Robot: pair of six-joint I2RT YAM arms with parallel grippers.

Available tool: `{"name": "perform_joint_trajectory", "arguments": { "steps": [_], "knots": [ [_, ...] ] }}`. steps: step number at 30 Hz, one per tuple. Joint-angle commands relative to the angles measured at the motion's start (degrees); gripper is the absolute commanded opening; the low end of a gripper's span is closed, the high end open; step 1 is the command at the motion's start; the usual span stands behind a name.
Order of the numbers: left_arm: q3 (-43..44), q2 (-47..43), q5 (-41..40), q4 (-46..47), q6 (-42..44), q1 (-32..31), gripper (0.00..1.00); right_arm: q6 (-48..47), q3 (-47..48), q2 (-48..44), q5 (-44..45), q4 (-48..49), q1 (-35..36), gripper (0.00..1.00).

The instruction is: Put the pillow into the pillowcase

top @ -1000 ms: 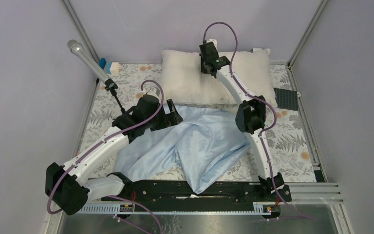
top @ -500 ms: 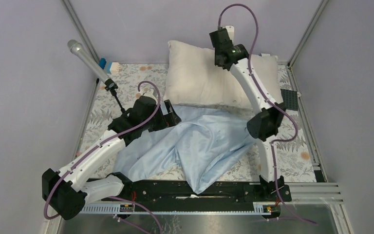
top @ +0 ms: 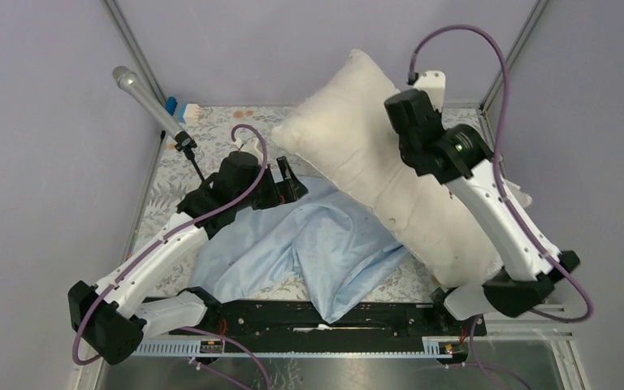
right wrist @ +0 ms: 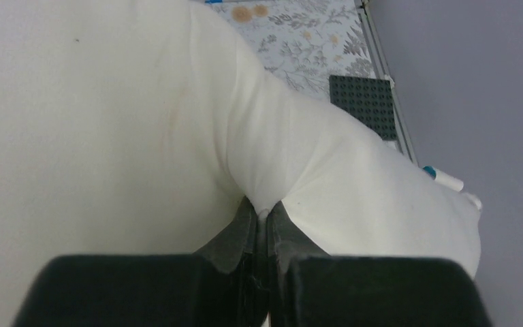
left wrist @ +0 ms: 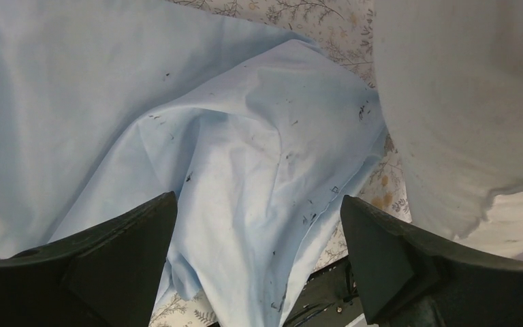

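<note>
Pinching a fold of the pillow (top: 374, 162) tight between its fingers, the right gripper (right wrist: 263, 210) holds it up and tilted on the right, likely so one end can slide into the pillowcase (top: 317, 244), which lies crumpled in the near middle. The right arm (top: 496, 211) bends up high. The left gripper (left wrist: 257, 201) hangs well above the pillowcase, fingers wide apart, holding nothing
</note>
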Motion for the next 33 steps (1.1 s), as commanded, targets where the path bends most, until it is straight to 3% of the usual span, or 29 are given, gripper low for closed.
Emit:
{"name": "perform_joint_trajectory", "arguments": {
  "steps": [1,5,8,11,14,16,22,28,33],
  "knots": [
    [-1.97,-2.87,2.06,2.70,-0.67,0.24,0.97,-2.96,-15.47,-13.62,2.09,13.36,0.50,0.00],
    [-5.69,-5.60,-0.38,2.37,-2.88,0.27,0.96,-5.38,-27.30,-21.55,-8.78,21.58,0.37,0.00],
    [-6.03,-8.19,-4.00,1.56,-3.99,0.29,0.95,-6.34,-30.89,-23.91,-14.20,23.89,0.43,0.00],
    [-3.78,-8.94,-6.42,0.23,-2.99,0.27,0.95,-3.25,-29.20,-22.63,-8.84,18.42,0.38,0.00],
    [-1.55,-6.35,-3.39,1.05,-1.43,0.21,0.94,-0.74,-28.16,-21.78,-3.40,12.91,0.38,0.00],
    [-1.31,-3.58,1.22,2.88,-1.21,-0.29,0.91,0.02,-28.33,-22.31,-3.09,11.72,0.41,0.00],
    [-4.58,-2.56,1.66,6.87,-4.07,-3.29,0.85,-1.60,-34.29,-24.30,-3.85,11.65,0.35,0.00],
    [-2.58,-11.77,-10.91,-3.98,-3.33,-3.42,0.77,2.27,-39.95,-26.51,-4.46,12.23,0.42,0.00],
    [-1.56,-14.35,-14.67,-8.49,-3.19,-3.34,0.83,3.27,-41.72,-28.73,-4.38,13.61,0.43,0.00]
  ]
}}
